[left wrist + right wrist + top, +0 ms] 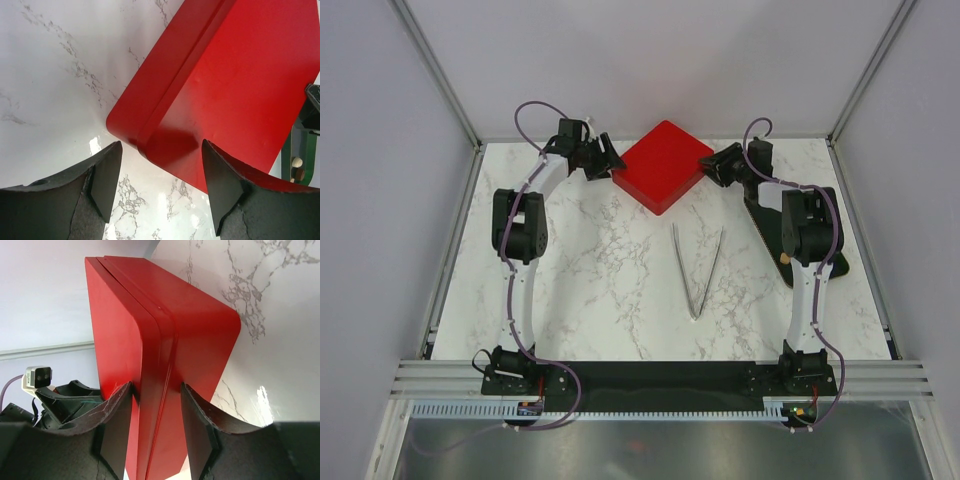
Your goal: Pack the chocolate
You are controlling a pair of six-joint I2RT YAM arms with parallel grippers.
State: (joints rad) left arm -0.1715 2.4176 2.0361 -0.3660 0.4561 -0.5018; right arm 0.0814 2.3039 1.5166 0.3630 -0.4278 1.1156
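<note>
Top external view puts the red square box with rounded corners and a lid [662, 165] at 12 o'clock on the white marble counter [590, 290], turned corner-on like a diamond; my left hand [608, 158] sits at its 9 o'clock corner and my right hand [712, 165] at its 3 o'clock corner; the long metal tweezers [695, 310] lie near the counter's centre, at 6 o'clock from the box and apart from it, joined end toward 6, legs spread toward 12; a long black tray [770, 235] lies at 3 o'clock on the counter, partly under my right arm; on it sits what I take for the chocolate [783, 258], one tiny tan speck, too small to be sure. Left wrist view: my left hand is apart, its two dark fingers [102, 185] wide, the box's rounded corner ahead in the gap and touching neither. Right wrist view: my right hand is closing on the box's corner, one finger [117, 432] to each side, the seam between lid and base running down between them; my left hand shows beyond the box at 8 o'clock.
</note>
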